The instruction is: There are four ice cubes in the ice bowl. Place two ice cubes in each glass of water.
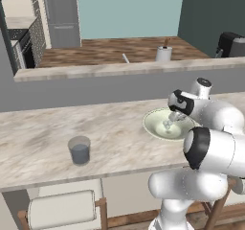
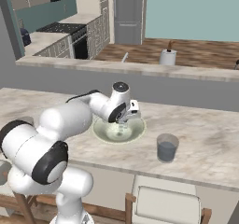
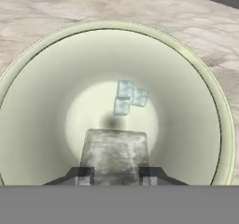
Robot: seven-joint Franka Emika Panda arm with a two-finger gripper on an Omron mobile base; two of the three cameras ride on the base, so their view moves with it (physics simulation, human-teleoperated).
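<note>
Over the wide cream-green bowl [image 3: 42,101], jaws pinch one whitish translucent ice cube [image 3: 114,155], three cubes [image 3: 128,97] left, no glass filled yet.

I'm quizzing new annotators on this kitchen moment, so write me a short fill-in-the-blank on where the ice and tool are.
1. The tool holds one ice cube above the ice ____.
2. ____ ice cubes lie clustered on the ice bowl floor.
3. The glass of water stands on the ____.

Missing words: bowl; three; counter
</note>
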